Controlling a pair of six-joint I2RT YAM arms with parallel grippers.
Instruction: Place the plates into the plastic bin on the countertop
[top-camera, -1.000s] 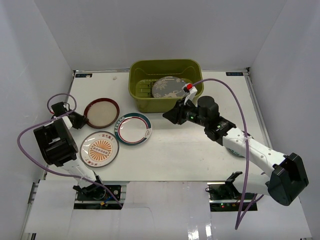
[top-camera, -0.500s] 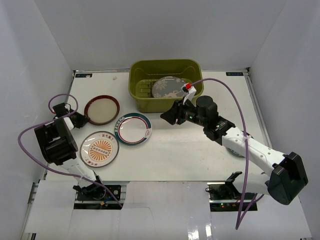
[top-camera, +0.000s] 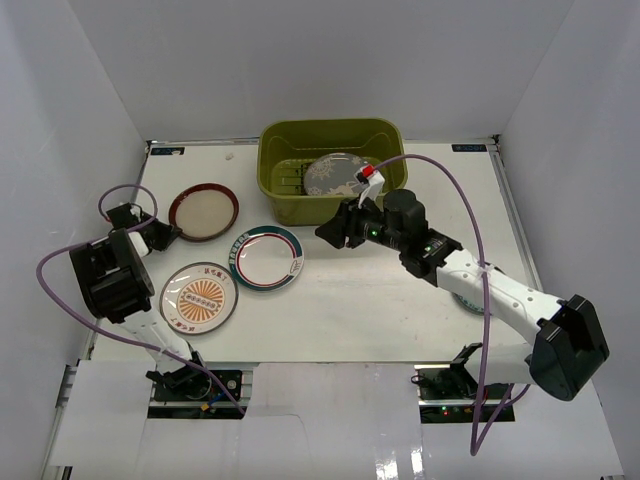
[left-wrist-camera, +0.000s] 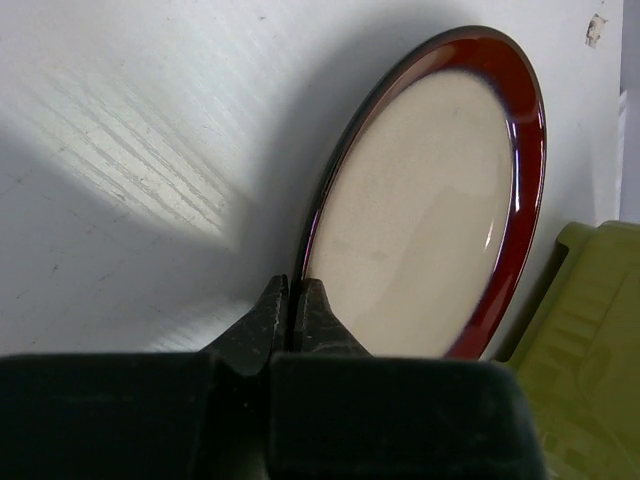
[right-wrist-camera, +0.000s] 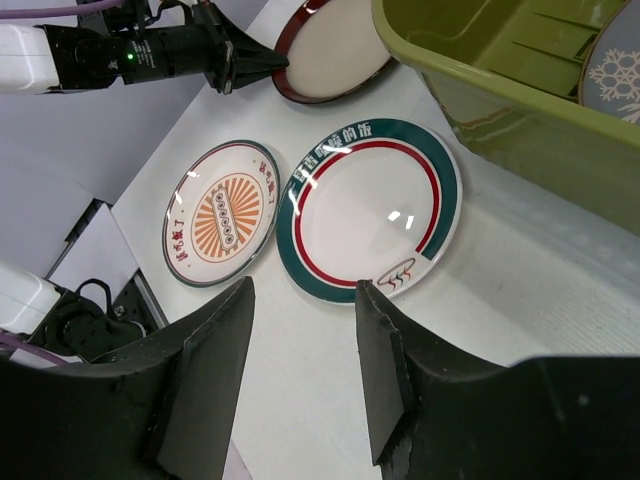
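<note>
At the far left of the overhead view the left gripper (top-camera: 172, 236) lies low over the countertop (top-camera: 380, 300). Its jaws are pressed together with a plate's rim between them, and its own camera shows the tips (left-wrist-camera: 293, 300) right at the near rim of the maroon-rimmed cream plate (left-wrist-camera: 430, 210). That plate (top-camera: 204, 212) lies flat at the upper left of the white surface. Below it, toward the lower left, is the orange-sunburst plate (top-camera: 198, 297), and just to its right, almost touching it, the teal-rimmed white plate (top-camera: 266, 257). At the upper middle the plastic bin (top-camera: 330, 135) stands against the back wall, and a grey plate (top-camera: 335, 175) leans inside its right half. Right of centre the right gripper (top-camera: 335, 232) hangs just in front of the bin. Its fingers (right-wrist-camera: 200, 370) are partly open and hold nothing, with the teal-rimmed plate in sight beyond them.
</note>
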